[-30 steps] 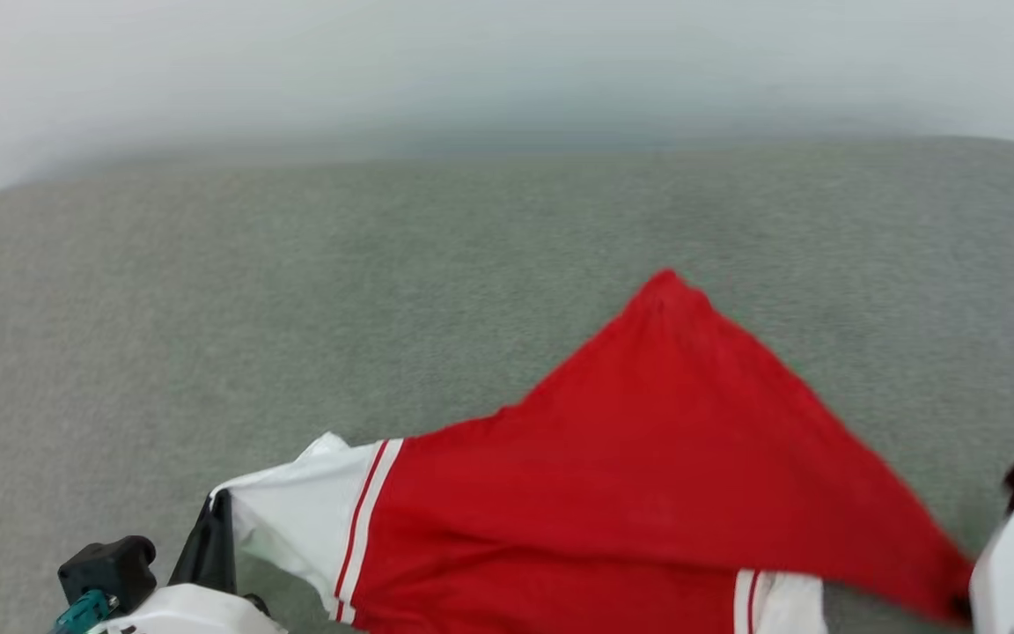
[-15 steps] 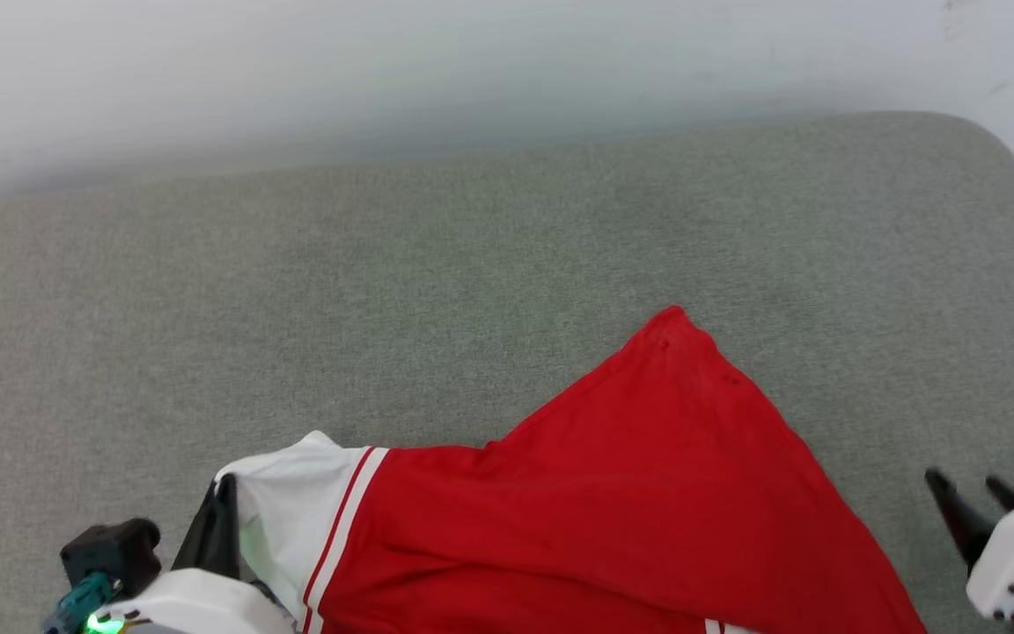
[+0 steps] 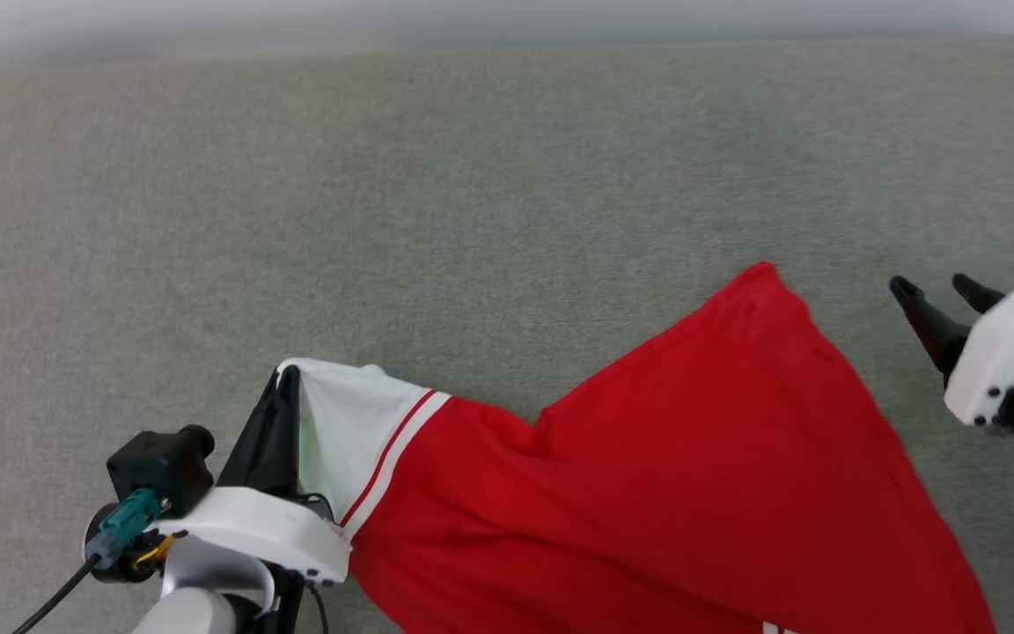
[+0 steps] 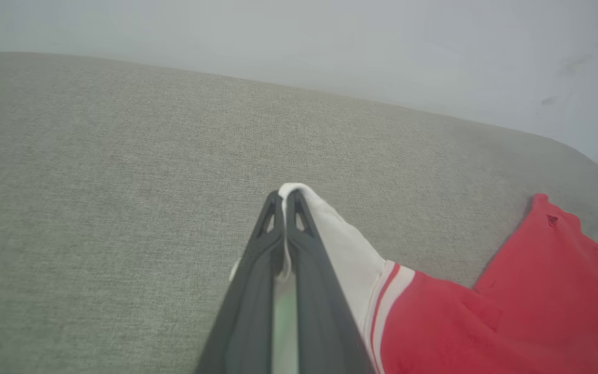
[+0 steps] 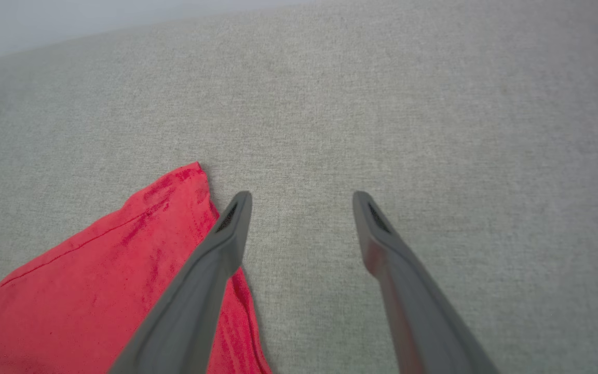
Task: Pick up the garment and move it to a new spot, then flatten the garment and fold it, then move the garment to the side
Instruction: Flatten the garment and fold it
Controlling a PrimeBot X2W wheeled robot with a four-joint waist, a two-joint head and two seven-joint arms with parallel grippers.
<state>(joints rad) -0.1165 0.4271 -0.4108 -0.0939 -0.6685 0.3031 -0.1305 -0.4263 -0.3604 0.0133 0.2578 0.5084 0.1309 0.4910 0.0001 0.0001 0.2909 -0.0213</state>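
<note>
pinching the garment (image 3: 648,458) sleeve, left jaws

I can read no writing, label, brand, number or sign in any of my views.
</note>
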